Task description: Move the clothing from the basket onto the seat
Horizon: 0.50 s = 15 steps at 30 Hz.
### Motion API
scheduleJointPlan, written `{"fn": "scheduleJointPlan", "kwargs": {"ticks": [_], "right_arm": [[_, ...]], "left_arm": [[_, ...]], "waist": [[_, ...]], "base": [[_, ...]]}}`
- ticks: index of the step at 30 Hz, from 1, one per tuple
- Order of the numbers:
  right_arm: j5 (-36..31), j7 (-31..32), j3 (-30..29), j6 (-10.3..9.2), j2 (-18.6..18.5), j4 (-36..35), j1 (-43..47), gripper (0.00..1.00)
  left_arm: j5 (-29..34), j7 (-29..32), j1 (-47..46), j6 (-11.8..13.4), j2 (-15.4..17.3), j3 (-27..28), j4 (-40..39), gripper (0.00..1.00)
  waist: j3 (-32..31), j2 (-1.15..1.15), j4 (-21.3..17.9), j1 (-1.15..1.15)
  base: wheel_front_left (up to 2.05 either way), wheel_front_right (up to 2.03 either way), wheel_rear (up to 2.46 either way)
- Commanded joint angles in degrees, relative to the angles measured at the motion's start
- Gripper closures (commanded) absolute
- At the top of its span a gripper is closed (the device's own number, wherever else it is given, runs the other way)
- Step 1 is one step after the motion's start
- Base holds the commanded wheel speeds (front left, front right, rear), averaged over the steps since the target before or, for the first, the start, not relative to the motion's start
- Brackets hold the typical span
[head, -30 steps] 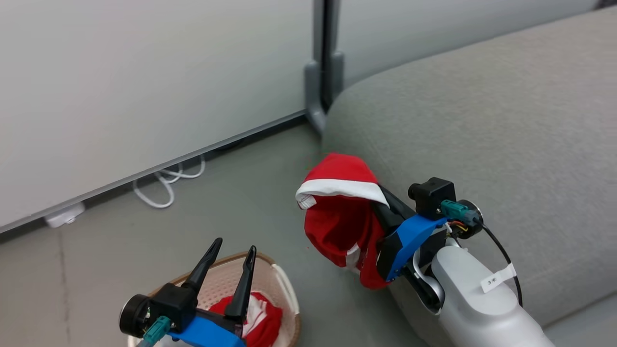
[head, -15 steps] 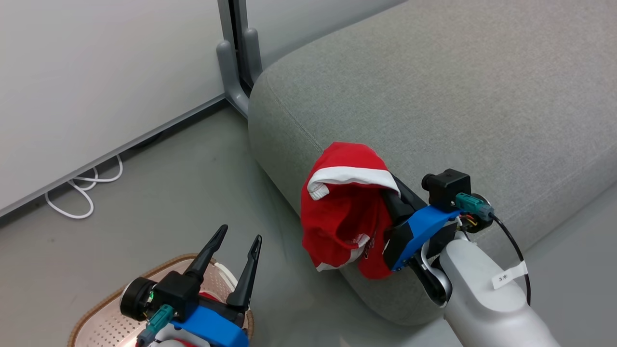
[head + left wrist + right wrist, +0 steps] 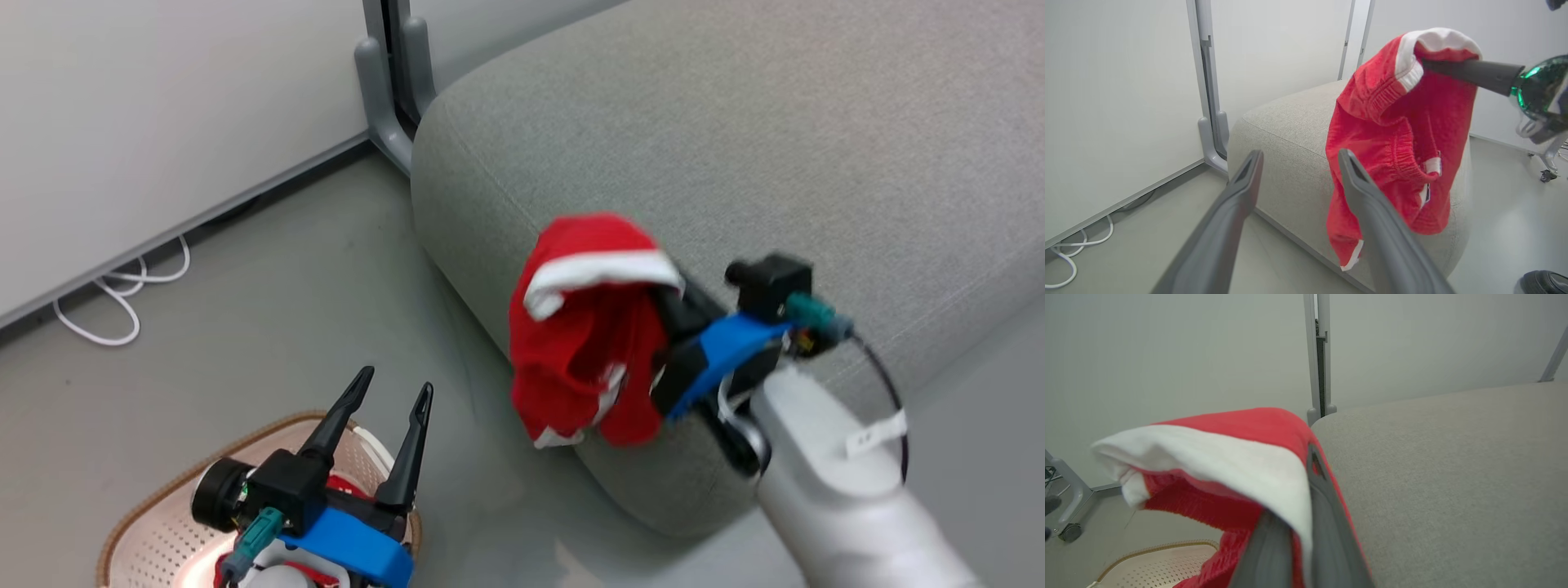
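My right gripper point(image 3: 673, 306) is shut on a piece of red clothing point(image 3: 584, 343) with white trim and holds it in the air. The garment hangs at the front corner of the light grey seat point(image 3: 735, 147). In the right wrist view the fabric point(image 3: 1229, 457) drapes over my closed fingers point(image 3: 1327, 522), with the seat point(image 3: 1453, 477) to the right. My left gripper point(image 3: 394, 382) stands open and empty above the cream basket point(image 3: 245, 437). A bit of red clothing point(image 3: 347, 487) shows in the basket behind the gripper. The left wrist view shows the hanging garment point(image 3: 1396, 134) beyond my open left gripper point(image 3: 1299, 153).
A pale partition wall with a grey post and foot point(image 3: 384, 98) stands behind the seat's corner. A white cable point(image 3: 114, 298) loops on the grey floor along the wall. A caster wheel point(image 3: 1545, 175) and a dark rounded object point(image 3: 1543, 281) sit at the far right of the left wrist view.
The head camera has swung, so the seat takes up more of the picture. My right gripper has carried the red garment level toward the seat's corner. My left gripper stays open over the basket.
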Motion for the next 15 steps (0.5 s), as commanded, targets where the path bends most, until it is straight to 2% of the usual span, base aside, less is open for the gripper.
{"fn": "scheduleJointPlan", "kwargs": {"ticks": [1, 6, 15], "right_arm": [[-1.0, -0.2, -1.7, 0.01, 0.0, 0.5, -3.7, 1.00], [-3.2, 0.1, -9.2, 0.01, -2.7, 2.1, -12.8, 1.00], [-5.5, 0.5, -25.4, 0.01, -13.8, 4.1, -25.8, 1.00]], "left_arm": [[0.5, -0.2, -1.1, -0.1, 0.2, 0.4, -0.7, 0.00], [2.0, -0.2, -4.8, -0.1, 2.1, -0.9, -2.7, 0.00], [2.7, -0.2, -15.4, -0.1, 7.1, -5.9, -7.4, 0.00]], "waist": [[2.4, 0.00, 0.9, 0.00], [9.9, 0.00, 3.6, 0.00], [25.2, 0.00, 11.4, 0.00]], "base": [[0.00, 0.00, 0.00], [0.00, 0.00, 0.00], [0.00, 0.00, 0.00]]}}
